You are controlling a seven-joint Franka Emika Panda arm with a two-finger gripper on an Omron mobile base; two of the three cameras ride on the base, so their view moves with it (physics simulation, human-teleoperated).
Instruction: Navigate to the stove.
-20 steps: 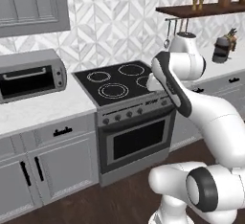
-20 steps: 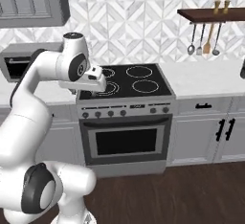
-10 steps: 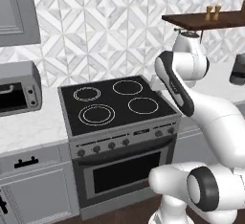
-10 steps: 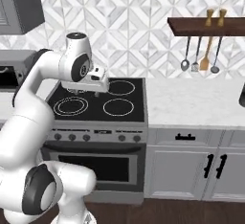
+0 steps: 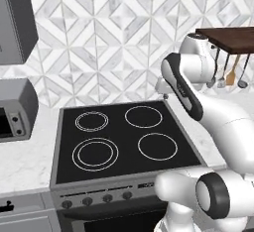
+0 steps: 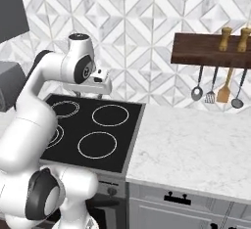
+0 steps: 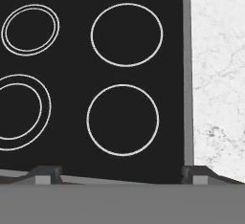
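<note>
Now that the base has closed in, the stove point(image 5: 124, 142) sits directly ahead; the empty gripper point(image 7: 119, 175) hangs apart, arrival near

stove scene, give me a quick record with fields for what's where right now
stove: black glass cooktop, four white-ringed burners, nothing on it
knobs: row along the grey front
gripper: above the cooktop, tips wide apart, holding nothing
toaster oven: on the counter left of the stove
marble counter: right of the stove
shelf: on the wall, two wooden grinders on top, four utensils hanging below
</note>
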